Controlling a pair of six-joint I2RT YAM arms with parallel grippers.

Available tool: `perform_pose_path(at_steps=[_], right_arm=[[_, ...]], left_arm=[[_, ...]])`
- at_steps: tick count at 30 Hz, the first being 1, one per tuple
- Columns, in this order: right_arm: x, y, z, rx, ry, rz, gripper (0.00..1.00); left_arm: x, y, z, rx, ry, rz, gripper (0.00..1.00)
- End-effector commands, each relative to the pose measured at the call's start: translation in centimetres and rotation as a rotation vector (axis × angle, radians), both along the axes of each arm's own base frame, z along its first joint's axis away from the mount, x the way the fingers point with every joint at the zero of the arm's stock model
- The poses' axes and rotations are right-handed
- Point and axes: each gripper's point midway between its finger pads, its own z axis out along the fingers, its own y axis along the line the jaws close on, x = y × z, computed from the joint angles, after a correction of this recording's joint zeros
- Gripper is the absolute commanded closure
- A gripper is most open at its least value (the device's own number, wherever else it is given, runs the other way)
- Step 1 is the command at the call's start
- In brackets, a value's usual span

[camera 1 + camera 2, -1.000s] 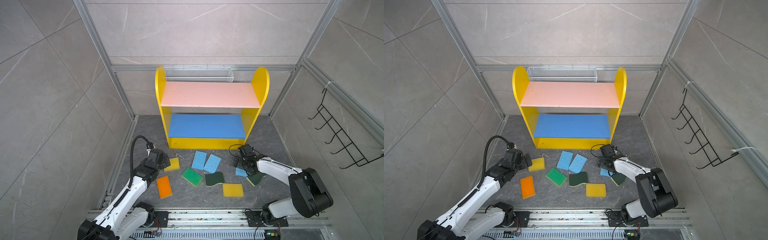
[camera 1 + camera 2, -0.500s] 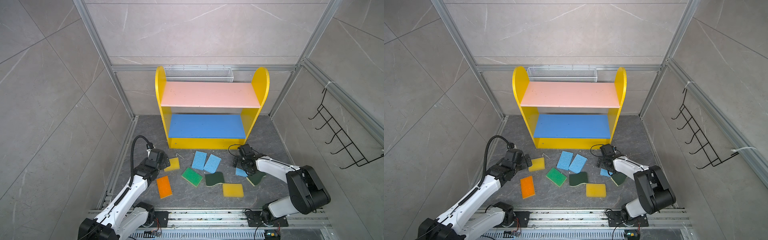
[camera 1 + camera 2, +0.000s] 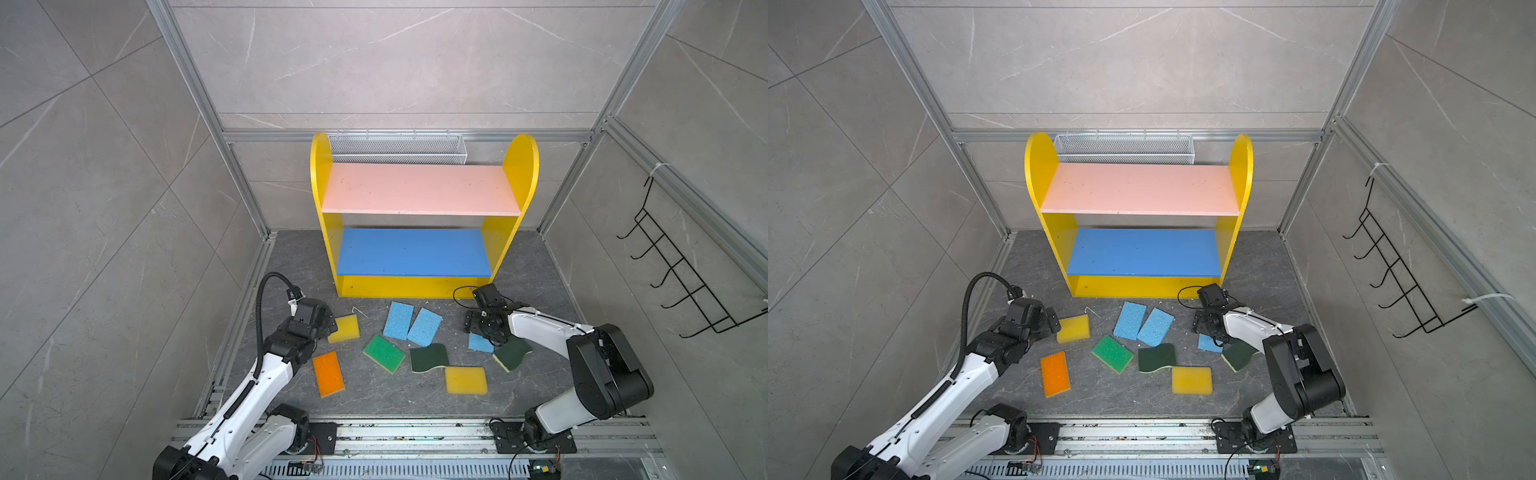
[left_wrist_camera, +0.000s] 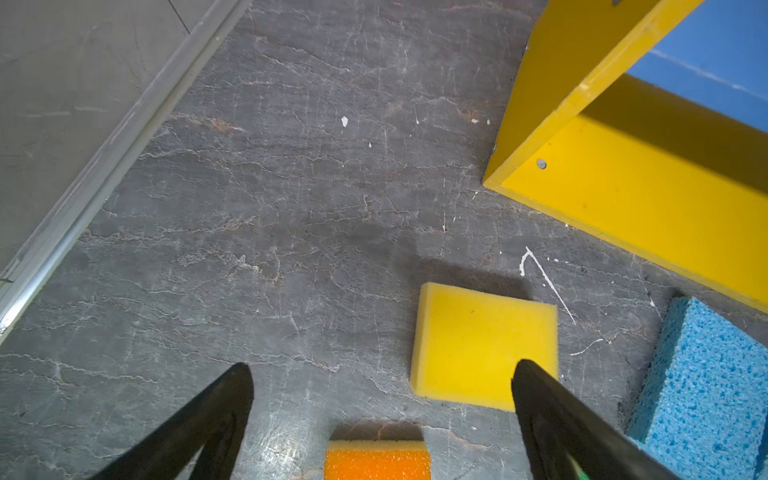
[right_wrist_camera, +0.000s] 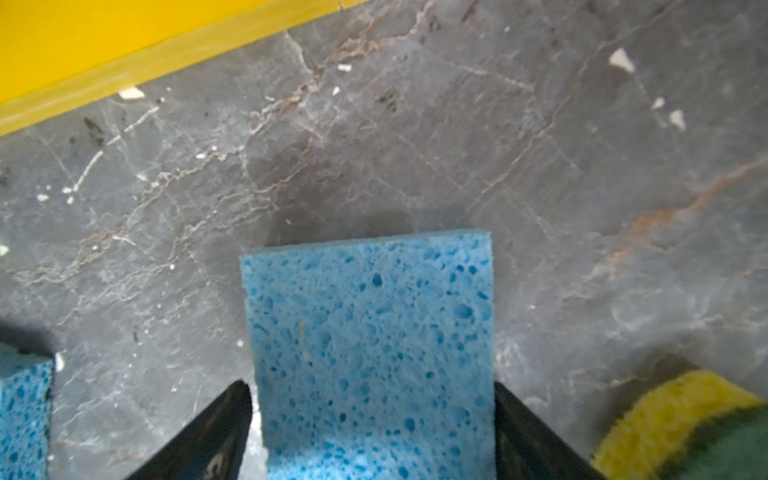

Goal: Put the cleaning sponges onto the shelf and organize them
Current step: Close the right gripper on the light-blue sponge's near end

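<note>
The cleaning sponges lie on the grey floor in front of the shelf (image 3: 524, 166). My right gripper (image 5: 371, 386) is low over a small light blue sponge (image 5: 370, 316), open, with one finger on each side of it; one finger touches its edge. In both top views this sponge (image 3: 478, 343) lies beside a dark green scourer (image 3: 513, 354). My left gripper (image 4: 380, 370) is wide open over bare floor, between a yellow sponge (image 4: 482, 345) and an orange sponge (image 4: 376, 461). Two more blue sponges (image 3: 398, 320), a green one (image 3: 384, 354), another scourer (image 3: 429, 358) and a second yellow one (image 3: 466, 380) lie in between.
A white mesh basket (image 3: 397, 148) hangs behind the shelf's pink top board. A black hook rack (image 3: 673, 286) is fixed to the right wall. Aluminium frame rails (image 3: 232, 332) edge the floor left and right. The shelf boards carry nothing.
The right gripper's jaws have narrowed around the small blue sponge. The left arm has barely moved and its gripper has stayed wide open.
</note>
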Motion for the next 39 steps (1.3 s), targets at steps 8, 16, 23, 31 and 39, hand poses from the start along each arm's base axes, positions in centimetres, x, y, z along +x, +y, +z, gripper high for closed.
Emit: perform_pose_path(at_steps=[8,16,23,31,39], right_arm=[[-1.9,4.8,-0.8,0.070,0.110,0.089,0.13],[-2.9,4.1,-1.0,0.025,0.144,0.094,0.08],[-3.1,4.5,-2.0,0.029,0.163,0.069,0.07],[-3.2,4.1,-3.1,-0.031,0.187,0.029,0.10],[-4.1,4.1,-4.1,-0.102,0.214,0.021,0.14]], left_arm=[[-0.8,0.7,0.4,-0.006,0.000,0.049,0.00],[-1.1,0.7,0.3,-0.006,0.014,0.049,0.00],[-1.2,0.3,-0.3,-0.024,0.036,0.039,0.00],[-1.2,-0.6,-1.2,-0.083,0.044,0.028,0.00],[-0.9,-1.2,-0.7,-0.106,0.030,0.001,0.00]])
